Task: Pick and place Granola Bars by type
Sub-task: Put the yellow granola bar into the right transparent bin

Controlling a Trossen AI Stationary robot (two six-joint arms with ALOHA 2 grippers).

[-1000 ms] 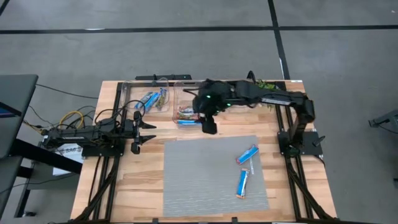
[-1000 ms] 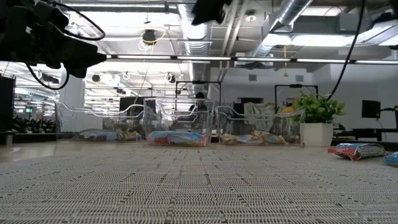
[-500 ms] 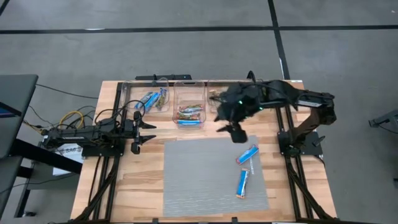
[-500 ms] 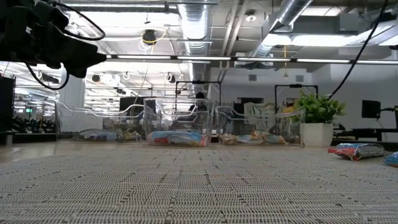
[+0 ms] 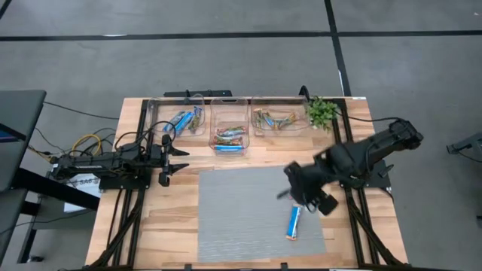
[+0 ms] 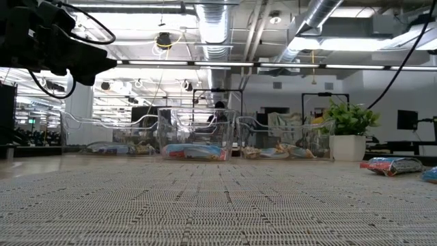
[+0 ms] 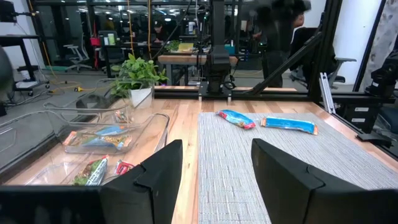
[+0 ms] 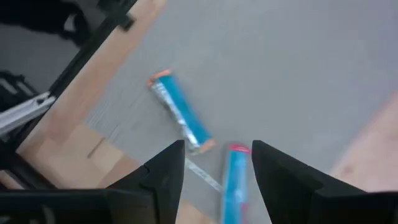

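Two blue granola bars with orange-red ends lie on the grey mat (image 5: 248,218). One bar (image 5: 294,222) shows in the high view; my right gripper covers the other there. Both show in the right wrist view, one (image 8: 181,119) farther off and one (image 8: 234,182) nearer. They also lie at the right of the low view (image 6: 392,165). My right gripper (image 5: 300,194) hangs open above them, touching nothing (image 8: 214,180). My left gripper (image 5: 169,154) waits open and empty over the table's left side (image 7: 214,180). More bars lie in the three clear bins.
Three clear bins stand along the far edge: the left bin (image 5: 181,119) with blue-and-white bars, the middle bin (image 5: 230,135), and the right bin (image 5: 275,120). A small potted plant (image 5: 322,111) stands at the far right. The mat's left half lies bare.
My right gripper has swung from above the middle bin toward the table's right and near edges. It now hangs over the mat above the two bars. The bars on the mat have stayed where they were.
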